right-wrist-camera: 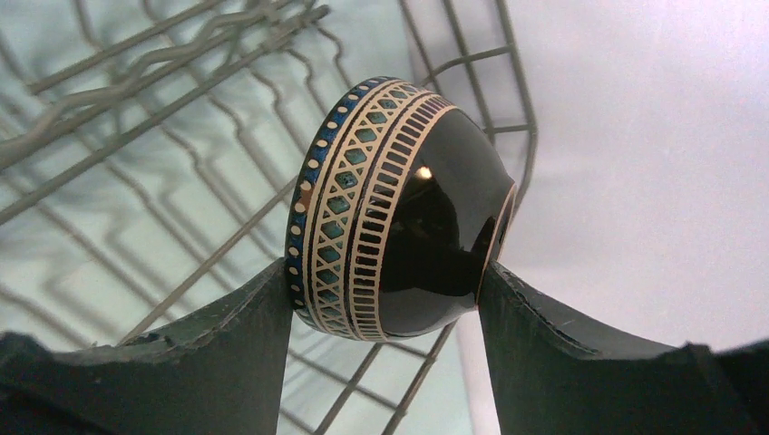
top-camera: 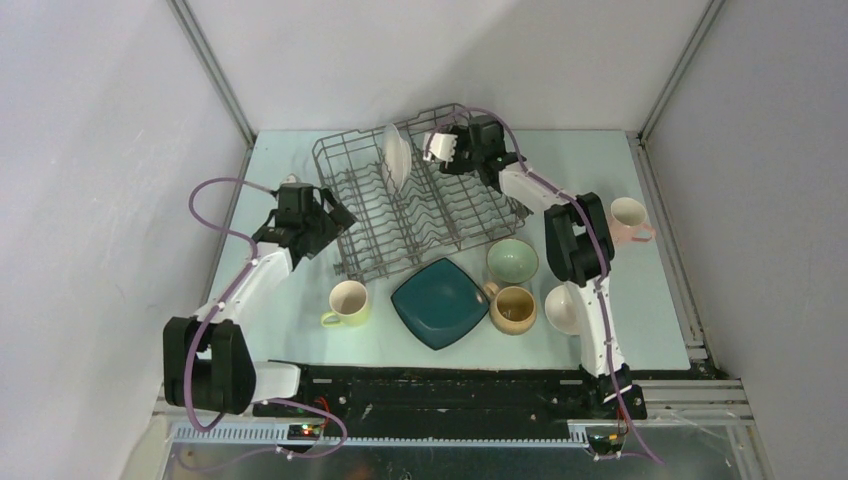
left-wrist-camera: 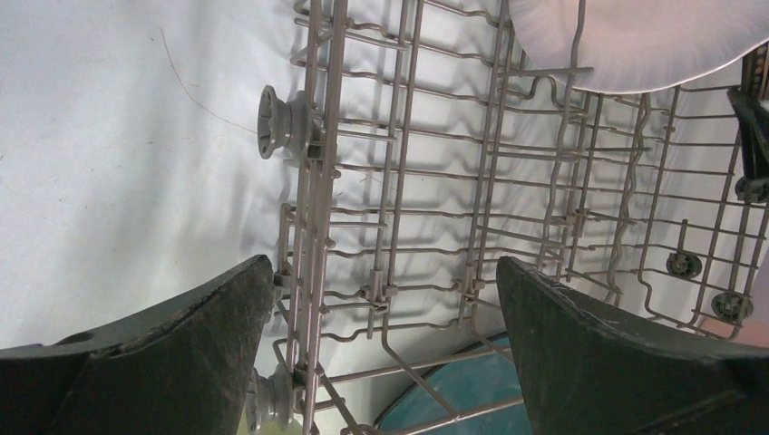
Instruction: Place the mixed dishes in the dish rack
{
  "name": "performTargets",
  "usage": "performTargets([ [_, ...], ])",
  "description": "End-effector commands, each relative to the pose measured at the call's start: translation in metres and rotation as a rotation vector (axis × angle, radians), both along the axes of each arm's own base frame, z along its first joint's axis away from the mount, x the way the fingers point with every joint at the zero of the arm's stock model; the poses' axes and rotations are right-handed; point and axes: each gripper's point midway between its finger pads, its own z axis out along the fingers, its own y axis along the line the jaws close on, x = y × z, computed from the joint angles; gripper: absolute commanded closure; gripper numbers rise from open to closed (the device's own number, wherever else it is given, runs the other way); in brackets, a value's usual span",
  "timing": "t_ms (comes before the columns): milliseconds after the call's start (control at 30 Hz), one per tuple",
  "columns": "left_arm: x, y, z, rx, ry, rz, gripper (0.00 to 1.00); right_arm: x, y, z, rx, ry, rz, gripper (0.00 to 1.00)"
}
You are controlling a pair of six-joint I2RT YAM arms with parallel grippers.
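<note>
The grey wire dish rack (top-camera: 400,205) stands at the back middle, with a white round plate (top-camera: 396,155) upright in its tines. My right gripper (top-camera: 441,148) is over the rack's far right corner, shut on a small bowl (right-wrist-camera: 399,208) that is glossy dark brown outside with a patterned rim band, held on edge. My left gripper (top-camera: 328,228) is open and empty at the rack's left side, its jaws either side of the rack's side wall (left-wrist-camera: 313,181). The white plate also shows in the left wrist view (left-wrist-camera: 626,36).
In front of the rack on the table lie a yellow mug (top-camera: 347,302), a dark teal square plate (top-camera: 438,301), a pale green bowl (top-camera: 512,261), a tan mug (top-camera: 512,309) and a white bowl (top-camera: 562,309). A pink mug (top-camera: 630,220) stands at the right.
</note>
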Motion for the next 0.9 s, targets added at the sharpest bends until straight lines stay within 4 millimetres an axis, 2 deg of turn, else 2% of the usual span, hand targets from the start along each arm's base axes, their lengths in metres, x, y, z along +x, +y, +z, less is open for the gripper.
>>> performTargets([
  [0,0.011,0.000,0.026,-0.013,-0.088,-0.010,0.00,0.037,0.018,0.068,-0.015,-0.240,0.055,1.00],
  [33,0.011,-0.001,0.026,-0.016,-0.091,-0.009,0.00,0.040,0.019,0.053,-0.036,-0.222,0.058,1.00],
  [67,0.011,-0.001,0.024,-0.018,-0.088,-0.012,0.00,0.045,0.019,0.058,-0.044,-0.241,0.057,1.00],
  [100,0.012,-0.002,0.024,-0.022,-0.092,-0.009,0.00,0.048,0.020,0.049,-0.050,-0.235,0.059,1.00],
  [133,0.011,-0.005,0.022,-0.036,-0.087,-0.024,0.00,0.052,0.021,0.053,-0.046,-0.261,0.060,1.00],
  [200,0.011,-0.008,0.020,-0.048,-0.089,-0.030,0.00,0.057,0.022,0.049,-0.057,-0.283,0.064,1.00],
  [567,0.013,-0.012,0.029,-0.063,-0.135,-0.054,0.00,0.072,0.020,0.010,-0.153,-0.306,0.086,0.99],
  [600,0.013,-0.012,0.029,-0.067,-0.137,-0.057,0.00,0.073,0.018,0.008,-0.158,-0.304,0.082,0.96],
  [700,0.013,-0.015,0.031,-0.079,-0.147,-0.065,0.01,0.072,0.018,0.007,-0.118,-0.319,0.080,0.69],
  [833,0.014,-0.015,0.029,-0.077,-0.145,-0.063,0.00,0.071,0.019,0.014,-0.070,-0.395,0.064,0.56],
  [867,0.014,-0.015,0.028,-0.077,-0.143,-0.064,0.00,0.070,0.019,0.013,-0.065,-0.393,0.063,0.50],
])
